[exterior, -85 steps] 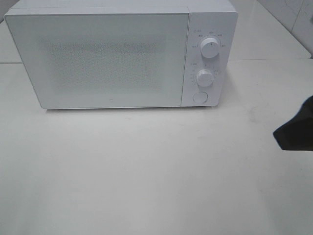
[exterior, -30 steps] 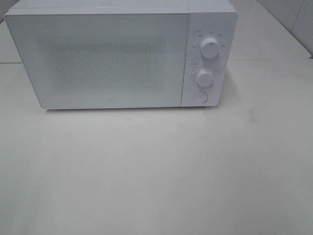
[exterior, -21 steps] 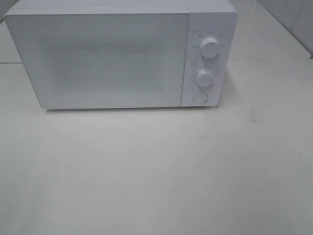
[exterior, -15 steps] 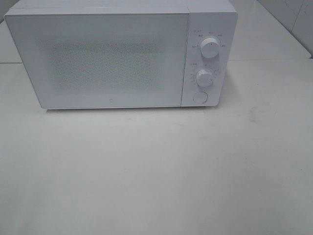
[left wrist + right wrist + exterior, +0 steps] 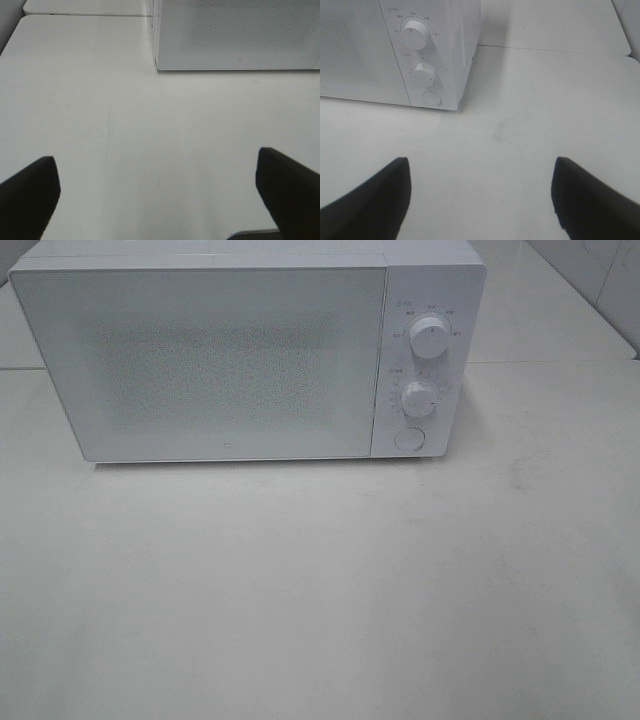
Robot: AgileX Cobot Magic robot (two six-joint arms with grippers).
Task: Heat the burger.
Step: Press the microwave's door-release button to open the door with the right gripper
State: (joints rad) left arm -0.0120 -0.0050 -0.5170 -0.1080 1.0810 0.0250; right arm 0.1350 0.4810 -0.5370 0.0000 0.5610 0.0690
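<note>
- Well, I cannot tell where the burger is: no view shows it, and the microwave (image 5: 230, 360) has its door (image 5: 200, 370) shut, the speckled window opaque to me.
- I see the microwave at the far side of the worktop (image 5: 320, 590), with an upper dial (image 5: 428, 337), a lower dial (image 5: 418, 398) and a round button (image 5: 408, 438) on its right panel.
- Broad open worktop runs in front of it, out to both sides.
- My left claw (image 5: 160, 197) is spread wide with nothing between its fingers, facing the door's lower left corner.
- My right claw (image 5: 480, 197) is wide too, holding nothing, facing the dial panel.
</note>
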